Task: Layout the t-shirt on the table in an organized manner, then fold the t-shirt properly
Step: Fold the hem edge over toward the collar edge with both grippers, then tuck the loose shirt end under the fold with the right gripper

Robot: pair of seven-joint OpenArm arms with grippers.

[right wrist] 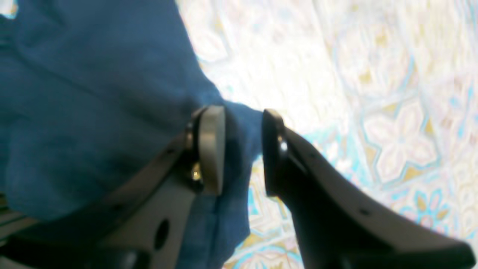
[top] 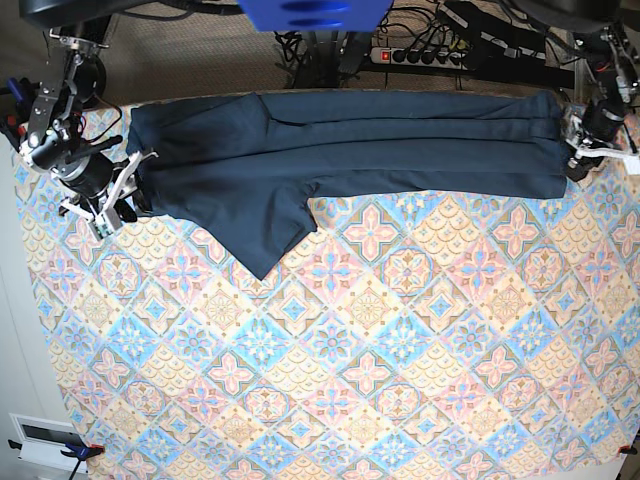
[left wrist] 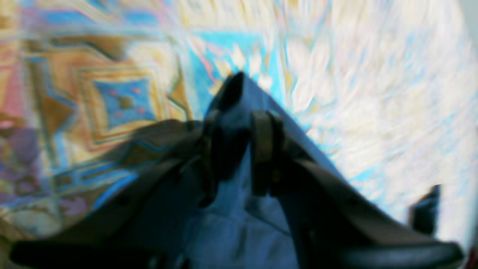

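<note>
The dark navy t-shirt [top: 350, 150] lies stretched in a long band along the far edge of the table [top: 350, 350], with one flap pointing toward the front at left of middle. My right gripper [top: 133, 182] is at the shirt's left end. In the right wrist view its jaws [right wrist: 242, 149] stand apart, and a fabric edge of the t-shirt [right wrist: 74, 93] passes loosely between them. My left gripper [top: 573, 160] is at the shirt's right end. In the blurred left wrist view its fingers [left wrist: 237, 149] are apart, with a corner of the t-shirt [left wrist: 231, 224] in the gap.
A power strip with cables [top: 430, 50] lies behind the table. A blue robot part [top: 310, 12] hangs over the back middle. A white box [top: 45, 440] sits off the front left corner. The patterned cloth runs forward from the shirt to the front edge.
</note>
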